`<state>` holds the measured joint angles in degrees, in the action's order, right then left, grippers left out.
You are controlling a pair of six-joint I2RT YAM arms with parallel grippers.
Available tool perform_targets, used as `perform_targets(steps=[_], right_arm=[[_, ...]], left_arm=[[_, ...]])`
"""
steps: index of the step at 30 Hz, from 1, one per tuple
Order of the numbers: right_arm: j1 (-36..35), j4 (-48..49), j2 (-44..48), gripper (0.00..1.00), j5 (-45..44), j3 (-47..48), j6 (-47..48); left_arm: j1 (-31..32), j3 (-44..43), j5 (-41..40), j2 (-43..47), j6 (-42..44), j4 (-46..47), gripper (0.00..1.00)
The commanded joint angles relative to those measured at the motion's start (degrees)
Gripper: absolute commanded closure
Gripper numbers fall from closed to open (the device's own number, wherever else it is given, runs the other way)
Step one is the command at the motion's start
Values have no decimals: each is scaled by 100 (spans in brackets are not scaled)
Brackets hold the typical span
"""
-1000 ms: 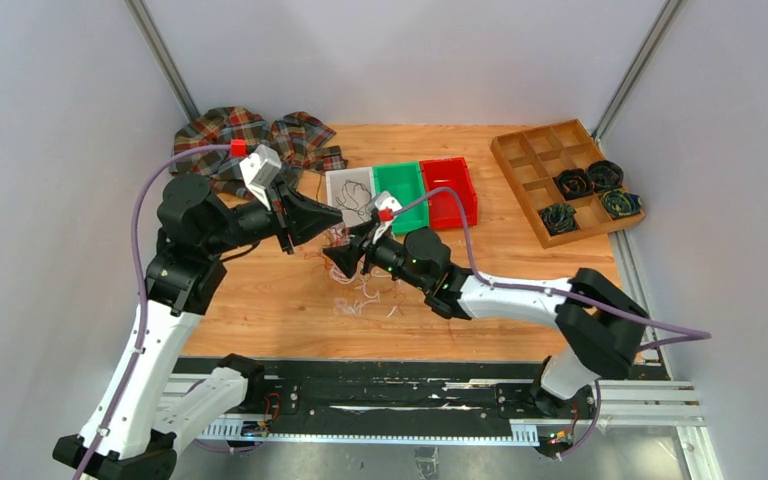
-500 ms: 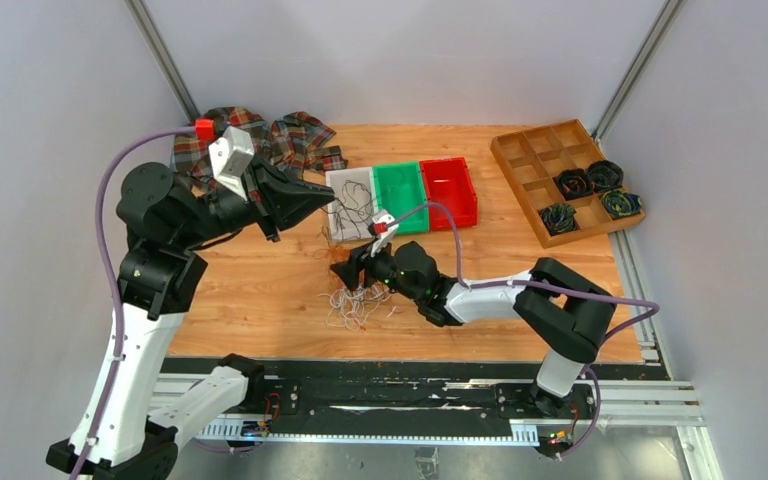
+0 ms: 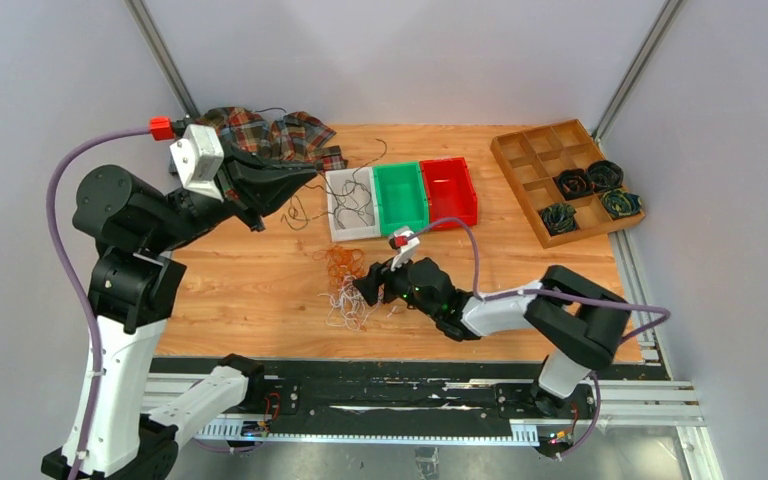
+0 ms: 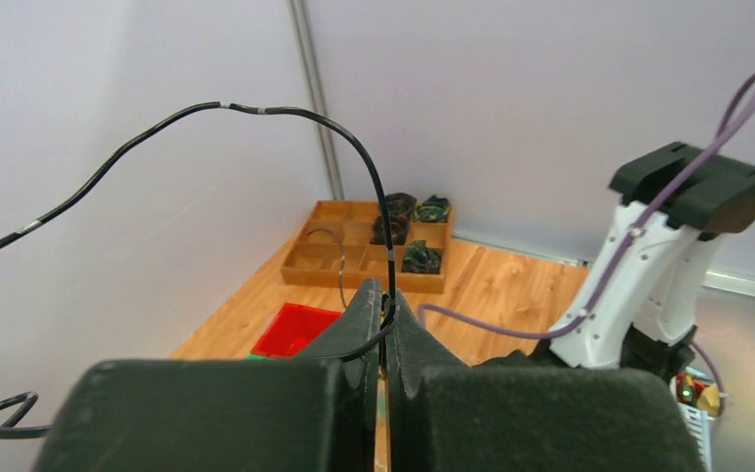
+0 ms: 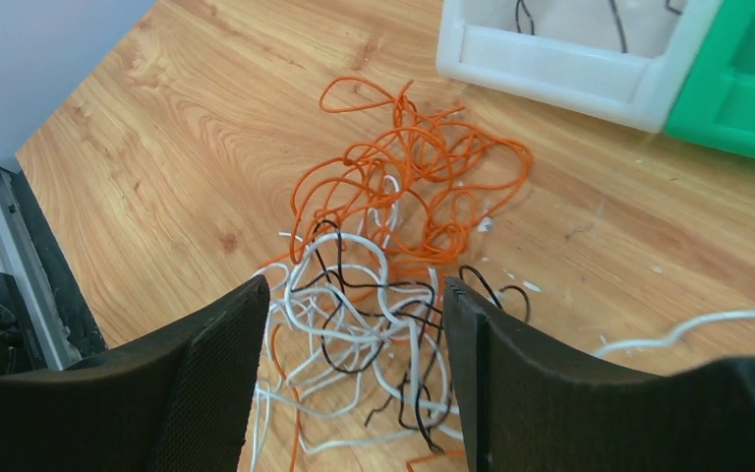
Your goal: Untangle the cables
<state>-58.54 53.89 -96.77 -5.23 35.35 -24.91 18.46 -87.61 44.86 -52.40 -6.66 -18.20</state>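
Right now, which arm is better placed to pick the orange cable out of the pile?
The right, probably: the right claw is open at the pile, orange cable just ahead. The left claw is raised, shut on a black cable.

Pale booth around a wooden desk
Plain grey-white walls (image 3: 410, 60) close in the desk (image 3: 250, 290) on three sides, with a slanted metal post (image 3: 165, 62) at 11 o'clock and a second post (image 3: 638, 65) at 1 o'clock; the desk top is warm orange-brown planked wood under soft, even light, and a black and silver rail (image 3: 390, 395) runs along its 6 o'clock edge
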Motion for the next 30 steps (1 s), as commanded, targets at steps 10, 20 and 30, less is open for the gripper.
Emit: perform_targets(steps=[10,20,30], right_arm=[[652,-2254,2385,28,-952,569,1066],[1617,-2637,2368,24,425,1687,1622],[2175,-2603,1303,30,1064,2773,1176]], left_arm=[[-36,830,-1576,-806,1114,-155,99],[-27,1170,-1610,-1319,1351,-211,99],[48,922,-1692,-2285,1819,-774,100]])
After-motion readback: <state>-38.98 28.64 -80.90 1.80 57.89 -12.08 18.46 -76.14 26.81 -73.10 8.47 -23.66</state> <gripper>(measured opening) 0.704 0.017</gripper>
